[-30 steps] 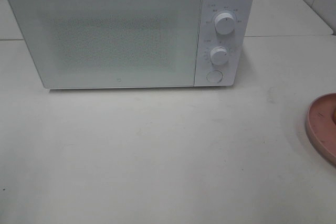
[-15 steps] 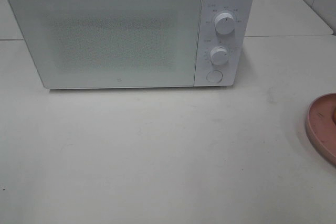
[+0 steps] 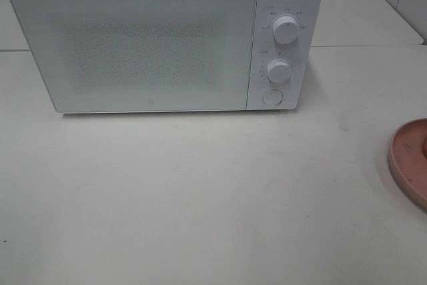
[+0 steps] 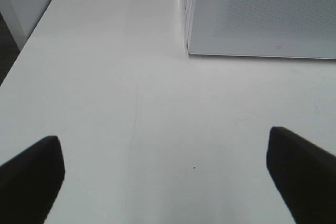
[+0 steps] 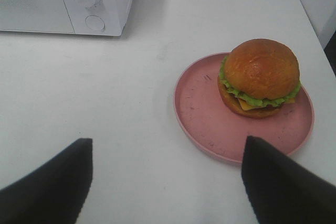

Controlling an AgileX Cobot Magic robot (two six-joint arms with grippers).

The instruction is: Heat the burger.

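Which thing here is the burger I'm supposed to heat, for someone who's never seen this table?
Start at the white microwave with its door shut, then look along the white table to the pink plate. The burger sits on it: the only food there, glossy brown bun over green lettuce and yellow cheese.

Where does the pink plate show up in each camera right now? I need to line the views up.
Exterior high: pink plate, cut off at the right edge, on the table right of the microwave.
Left wrist: not in it.
Right wrist: whole, right of centre, the burger on it.
Shared landmark: the microwave.
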